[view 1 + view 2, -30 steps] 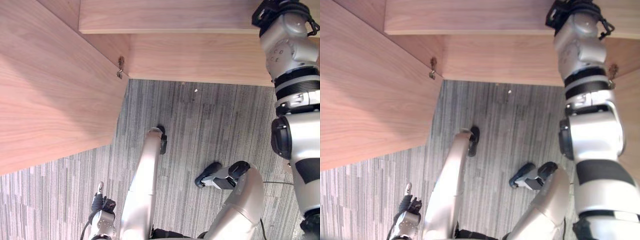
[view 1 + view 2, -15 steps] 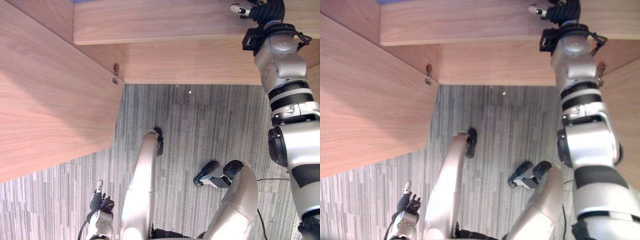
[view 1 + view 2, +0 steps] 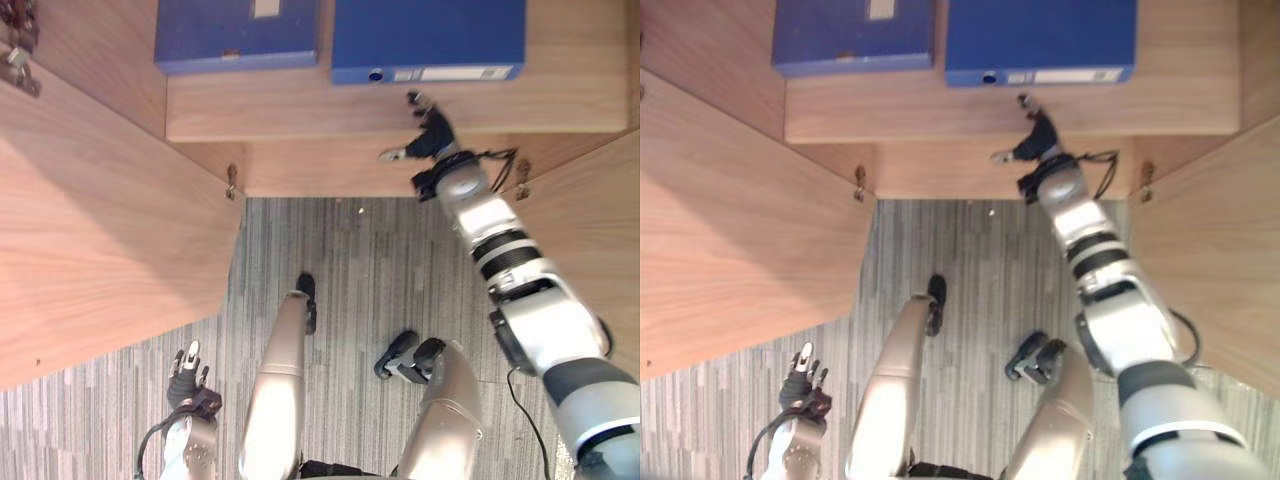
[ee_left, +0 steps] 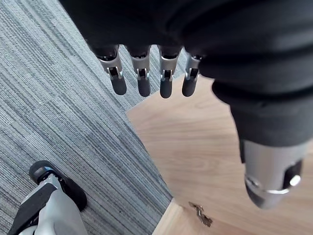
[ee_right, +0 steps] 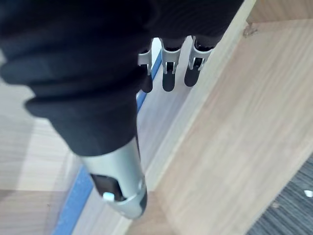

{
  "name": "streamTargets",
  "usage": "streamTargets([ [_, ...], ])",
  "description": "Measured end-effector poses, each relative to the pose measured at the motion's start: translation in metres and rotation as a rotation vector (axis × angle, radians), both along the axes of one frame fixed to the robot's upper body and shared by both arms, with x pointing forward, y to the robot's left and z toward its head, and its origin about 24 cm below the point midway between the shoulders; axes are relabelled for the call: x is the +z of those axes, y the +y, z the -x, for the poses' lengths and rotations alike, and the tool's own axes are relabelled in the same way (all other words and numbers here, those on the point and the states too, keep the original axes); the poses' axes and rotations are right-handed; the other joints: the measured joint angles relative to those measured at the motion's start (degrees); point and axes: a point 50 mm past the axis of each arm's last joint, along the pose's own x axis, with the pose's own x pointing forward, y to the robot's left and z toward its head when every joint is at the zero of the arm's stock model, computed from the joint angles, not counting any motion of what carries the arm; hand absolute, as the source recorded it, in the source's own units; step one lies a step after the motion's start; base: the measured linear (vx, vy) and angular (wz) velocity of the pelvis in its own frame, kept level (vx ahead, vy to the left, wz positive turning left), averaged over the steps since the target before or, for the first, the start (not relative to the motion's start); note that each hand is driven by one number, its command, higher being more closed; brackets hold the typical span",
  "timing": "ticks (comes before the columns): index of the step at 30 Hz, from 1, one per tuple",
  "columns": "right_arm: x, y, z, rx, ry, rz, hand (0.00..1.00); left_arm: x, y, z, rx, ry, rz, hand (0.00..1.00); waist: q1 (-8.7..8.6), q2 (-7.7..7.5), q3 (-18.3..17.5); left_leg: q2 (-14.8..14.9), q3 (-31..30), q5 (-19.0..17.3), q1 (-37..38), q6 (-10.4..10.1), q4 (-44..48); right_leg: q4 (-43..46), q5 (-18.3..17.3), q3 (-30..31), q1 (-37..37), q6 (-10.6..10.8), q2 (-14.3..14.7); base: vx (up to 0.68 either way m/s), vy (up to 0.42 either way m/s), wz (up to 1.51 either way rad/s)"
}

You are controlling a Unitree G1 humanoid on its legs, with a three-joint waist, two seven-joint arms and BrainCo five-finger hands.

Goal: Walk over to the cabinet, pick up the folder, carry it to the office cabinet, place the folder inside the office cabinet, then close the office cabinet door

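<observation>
Now right hand (image 3: pixel 433 138) has drawn back to shelf (image 3: pixel 570 95) edge, fingers slack, empty (view tilted up too); folder (image 3: pixel 428 38) rests inside, door (image 3: pixel 100 230) unclosed.

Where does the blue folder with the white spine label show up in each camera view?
Left eye view: blue folder at the top, right of centre, on the shelf.
Right eye view: top centre, same shelf.
Right wrist view: a blue edge beyond the right hand.
Left wrist view: carpet and a wooden panel beyond the left hand.
Shared landmark: the open right hand, near the folder's spine.
</observation>
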Motion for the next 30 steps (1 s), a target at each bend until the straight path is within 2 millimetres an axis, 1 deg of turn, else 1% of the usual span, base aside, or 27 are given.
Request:
streamTargets([
  [1,-0.011,0.002,0.001,0.003,0.026,0.036,0.0,0.0,0.0,0.003,-0.016,0.004,-0.012,0.0,-0.11,-0.32,-0.1,0.3,0.3,0.3,1.7,0.1,-1.5,-2.1,0.9,-0.6,1.9,0.2,0.5,0.06,0.058,-0.01],
  [2,-0.027,0.001,0.002,-0.011,0.088,0.071,0.0,0.001,-0.001,0.004,-0.029,0.003,-0.018,0.0,-0.16,-0.73,-0.3,0.4,1.0,0.8,3.5,0.3,-3.2,-4.0,1.5,-1.2,3.9,0.4,0.5,0.05,0.058,0.02],
  [3,-0.037,-0.001,0.003,-0.02,0.123,0.087,0.0,0.002,-0.001,0.004,-0.033,-0.001,-0.02,0.0,-0.1,-1.11,-0.5,0.3,1.4,1.0,4.3,0.4,-4.2,-5.0,1.8,-1.3,4.5,0.4,0.5,0.05,0.053,0.06],
  [4,-0.055,0.0,0.006,-0.022,0.187,0.133,0.0,0.003,0.0,0.005,-0.037,-0.008,-0.027,0.0,-0.14,-1.53,-0.7,0.3,1.9,1.5,5.8,0.5,-5.8,-6.9,2.6,-1.8,6.0,0.6,0.7,0.05,0.051,0.05],
  [5,-0.07,0.0,0.009,-0.018,0.241,0.163,0.0,0.005,0.0,0.005,-0.046,-0.011,-0.04,0.0,-0.15,-1.62,-0.7,0.4,2.1,2.1,7.0,0.6,-7.4,-8.9,3.5,-2.5,7.6,0.6,1.0,0.04,0.054,0.04],
  [8,-0.088,0.003,0.014,-0.005,0.304,0.198,0.0,0.007,0.003,0.005,-0.056,-0.012,-0.058,0.0,-0.17,-1.85,-0.8,0.4,3.3,3.5,9.8,0.8,-11.2,-12.7,5.4,-2.8,9.8,0.8,1.7,0.02,0.053,-0.04],
  [12,-0.092,0.006,0.015,0.001,0.316,0.21,0.0,0.007,0.004,0.005,-0.064,-0.008,-0.071,0.0,-0.29,-2.41,-1.0,0.8,4.4,4.4,12.5,0.9,-14.0,-15.9,6.9,-2.8,11.8,0.8,2.5,-0.01,0.024,-0.1],
  [13,-0.097,0.01,0.016,0.009,0.324,0.209,0.0,0.006,0.004,0.005,-0.064,-0.007,-0.07,0.0,-0.37,-2.89,-1.3,0.9,4.7,4.6,13.2,0.9,-14.8,-16.6,7.3,-2.7,12.2,0.7,2.6,-0.01,0.004,-0.15],
  [16,-0.129,0.03,0.031,0.047,0.382,0.224,0.0,0.005,0.004,0.006,-0.069,0.004,-0.076,0.0,-0.54,-4.29,-2.0,1.9,6.2,6.0,17.1,0.8,-19.3,-21.9,9.8,-2.7,15.4,0.7,4.6,0.01,0.002,-0.21],
  [17,-0.145,0.038,0.039,0.064,0.419,0.218,0.0,0.005,0.003,0.006,-0.075,0.014,-0.087,0.0,-0.63,-4.93,-2.3,2.0,7.0,6.8,18.9,0.7,-21.7,-24.1,10.7,-2.7,16.6,0.9,5.2,0.07,-0.014,-0.25],
  [18,-0.176,0.053,0.058,0.091,0.497,0.175,0.0,0.0,0.002,0.008,-0.092,0.048,-0.108,0.0,-0.8,-5.74,-2.9,2.6,8.3,7.9,22.5,0.4,-25.3,-28.3,12.5,-2.7,19.6,0.9,6.6,0.09,-0.02,-0.25],
  [19,-0.188,0.058,0.068,0.101,0.533,0.153,0.0,-0.003,0.001,0.009,-0.099,0.067,-0.111,0.0,-0.89,-6.14,-3.2,2.7,8.7,8.4,24.0,0.3,-26.8,-29.8,13.1,-2.7,20.7,0.9,7.1,0.11,-0.027,-0.27],
  [20,-0.209,0.067,0.084,0.105,0.596,0.094,0.0,-0.009,-0.001,0.012,-0.111,0.102,-0.118,0.0,-1.05,-6.73,-4.1,2.9,9.4,9.0,25.8,0.2,-29.0,-32.1,13.9,-2.7,22.2,1.0,7.8,0.09,-0.034,-0.26],
  [21,-0.228,0.075,0.102,0.106,0.66,0.037,0.0,-0.017,-0.004,0.015,-0.124,0.146,-0.116,0.0,-1.06,-7.42,-5.7,3.4,10.3,9.7,27.1,0.0,-31.1,-34.6,14.9,-2.7,23.0,1.0,8.8,0.13,-0.047,-0.32],
  [22,-0.252,0.082,0.127,0.093,0.748,-0.049,0.0,-0.027,-0.007,0.017,-0.14,0.203,-0.114,0.0,-1.34,-8.25,-7.6,3.5,11.3,11.1,29.2,-0.4,-34.7,-37.6,16.1,-2.7,24.3,0.9,9.8,0.18,-0.062,-0.32],
  [23,-0.274,0.085,0.153,0.066,0.838,-0.139,0.0,-0.035,-0.013,0.017,-0.161,0.249,-0.112,0.0,-1.69,-9.07,-9.2,3.5,12.1,12.8,31.9,-0.7,-38.7,-40.2,17.1,-2.6,25.8,1.0,10.7,0.17,-0.058,-0.23],
  [24,-0.282,0.085,0.164,0.053,0.874,-0.168,0.0,-0.038,-0.015,0.016,-0.17,0.269,-0.109,0.0,-1.93,-9.44,-9.9,3.4,12.3,13.6,33.0,-1.0,-40.5,-41.1,17.5,-2.6,26.4,1.1,11.0,0.16,-0.07,-0.15],
  [25,-0.296,0.082,0.181,0.025,0.929,-0.202,0.0,-0.042,-0.015,0.013,-0.178,0.295,-0.118,0.0,-2.35,-9.69,-11.0,3.5,12.8,15.0,35.5,-1.8,-43.5,-42.6,17.8,-2.6,27.9,1.2,11.6,0.14,-0.073,-0.11],
  [26,-0.305,0.069,0.192,-0.043,0.956,-0.241,0.0,-0.045,-0.018,0.011,-0.191,0.319,-0.119,0.0,-2.95,-9.71,-12.3,3.5,13.3,15.9,37.6,-2.2,-46.0,-43.5,17.9,-2.5,29.1,1.2,12.1,0.13,-0.066,-0.1],
  [27,-0.308,0.063,0.196,-0.074,0.962,-0.259,0.0,-0.047,-0.019,0.011,-0.194,0.33,-0.119,0.0,-3.44,-9.71,-12.9,3.5,13.5,16.1,38.6,-2.4,-46.9,-44.0,18.0,-2.4,29.8,1.3,12.3,0.1,-0.048,-0.17],
  [29,-0.319,0.046,0.212,-0.189,0.979,-0.34,0.0,-0.055,-0.025,0.016,-0.216,0.382,-0.12,0.0,-4.66,-9.64,-14.7,3.5,14.7,16.3,42.8,-2.6,-48.8,-45.3,18.0,-1.3,32.8,1.3,12.7,0.09,-0.03,-0.21],
  [30,-0.321,0.042,0.216,-0.206,0.981,-0.346,0.0,-0.056,-0.026,0.017,-0.222,0.392,-0.122,0.0,-4.91,-9.61,-15.0,3.5,15.0,16.3,43.6,-2.6,-49.1,-45.7,18.1,-1.0,33.5,1.4,12.8,0.06,-0.016,-0.18],
])
